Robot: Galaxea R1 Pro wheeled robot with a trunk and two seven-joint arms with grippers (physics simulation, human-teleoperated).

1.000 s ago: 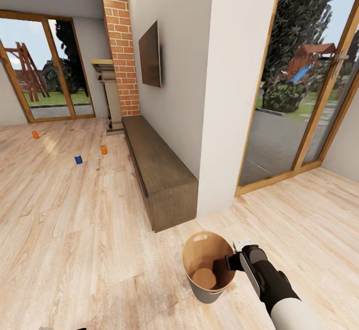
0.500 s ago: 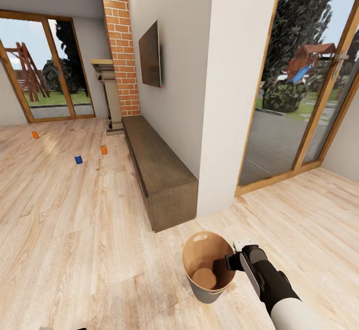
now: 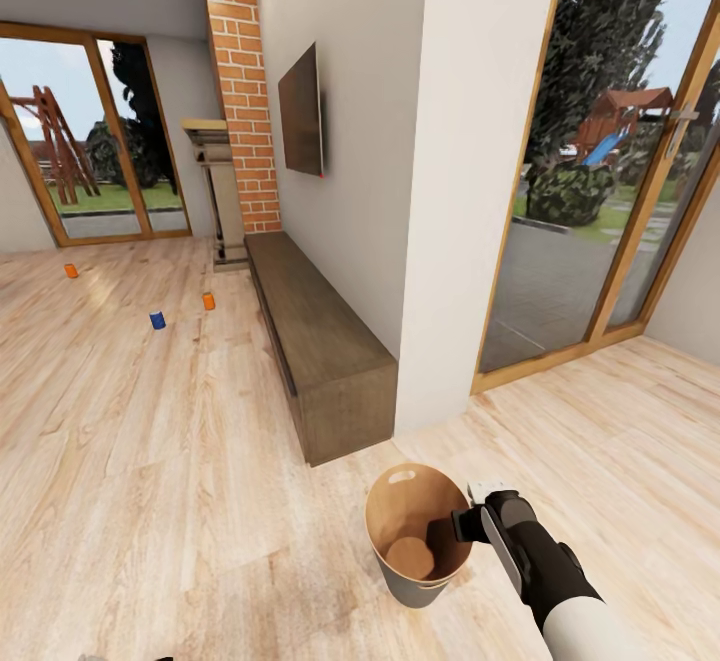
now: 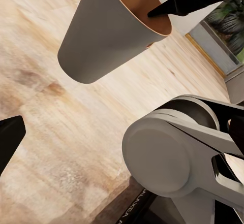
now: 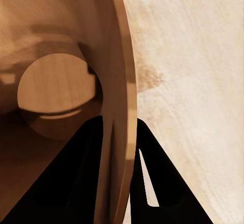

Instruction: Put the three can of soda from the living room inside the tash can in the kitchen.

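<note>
The trash can (image 3: 415, 539) hangs low in front of the robot, just above the pale plank floor (image 3: 150, 501), held upright with its orange-brown inside open to the head view; the small slot (image 3: 402, 477) sits near the far rim. Its base and lower wall show below its own rim there, while the left wrist view shows the grey outer wall (image 4: 107, 31) whole, clear of the floor. The right pincer (image 3: 462, 524) is pinched on the near rim: in the right wrist view one dark finger (image 5: 66, 183) lies inside the can and the other outside, the wall (image 5: 122, 107) squeezed between them. Of the left pincer only a dark finger tip (image 4: 7, 140) shows at the picture's edge, so whether it is spread or closed cannot be told.

Well apart, far across the living room floor, stand the three soda cans: a dark blue can (image 3: 157, 320), an orange can (image 3: 208, 301) near it, and a second orange can (image 3: 71, 270) farther off toward the glass doors (image 3: 90, 141). Their tops are too small to make out. A long dark-wood cabinet (image 3: 315, 341) runs along the wall below the brick fireplace column (image 3: 243, 101).
</note>
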